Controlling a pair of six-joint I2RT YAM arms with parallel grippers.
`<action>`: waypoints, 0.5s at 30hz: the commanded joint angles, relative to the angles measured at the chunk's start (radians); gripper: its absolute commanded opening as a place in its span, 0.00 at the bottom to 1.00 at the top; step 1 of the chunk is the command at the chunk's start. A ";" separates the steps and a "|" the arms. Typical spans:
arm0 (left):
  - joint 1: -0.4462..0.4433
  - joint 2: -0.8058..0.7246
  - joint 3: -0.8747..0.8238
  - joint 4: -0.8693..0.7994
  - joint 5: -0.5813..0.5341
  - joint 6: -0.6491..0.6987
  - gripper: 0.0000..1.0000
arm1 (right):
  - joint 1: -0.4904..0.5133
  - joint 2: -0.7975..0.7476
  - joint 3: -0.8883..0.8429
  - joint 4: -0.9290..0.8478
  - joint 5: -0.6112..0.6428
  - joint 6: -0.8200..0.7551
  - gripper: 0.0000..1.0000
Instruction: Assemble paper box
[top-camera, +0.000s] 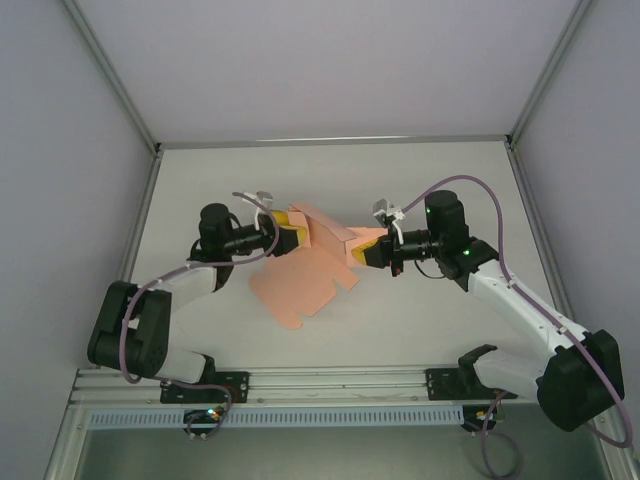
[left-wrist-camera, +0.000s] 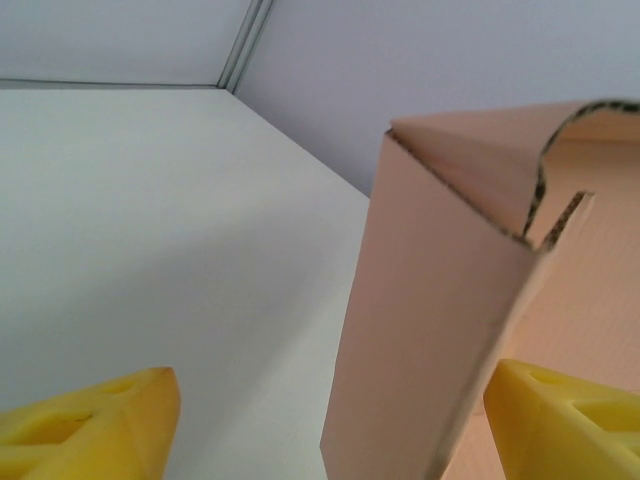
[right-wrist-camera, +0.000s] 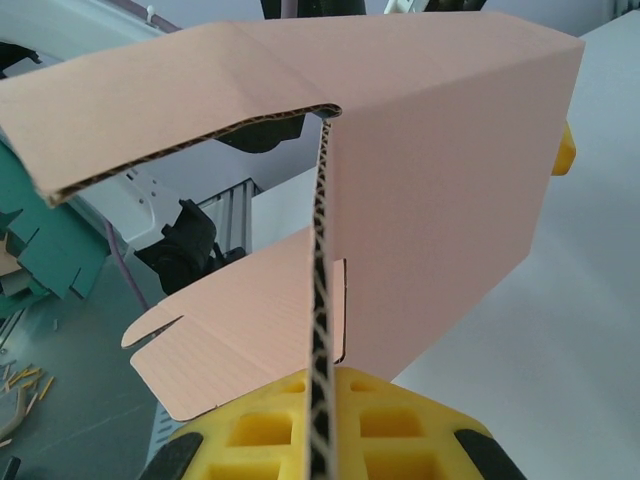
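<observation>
The pink paper box (top-camera: 318, 262) is held above the middle of the white table (top-camera: 430, 180), between the two arms. Part of it is flat and part is folded up. The right gripper (right-wrist-camera: 322, 425) is shut tight on one card edge. The left gripper (top-camera: 292, 232) is wide open around a folded-up wall and is not squeezing it. It should close slowly, right at the fold, so the thin card does not crumple. The table is smooth, with pale grey walls around it.

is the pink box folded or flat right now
Partly folded: some panels of the paper box stand bent up along creases, one curled over at the top, while its tabbed remainder is spread out unfolded.
</observation>
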 joint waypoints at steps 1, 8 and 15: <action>0.005 0.018 0.044 0.062 0.051 -0.027 0.79 | -0.007 0.007 0.029 0.019 -0.044 0.015 0.00; 0.003 0.038 0.054 0.033 0.070 -0.007 0.70 | -0.007 0.007 0.031 0.020 -0.047 0.015 0.00; -0.010 0.071 0.072 0.028 0.094 -0.007 0.71 | -0.007 0.007 0.032 0.037 -0.052 0.025 0.00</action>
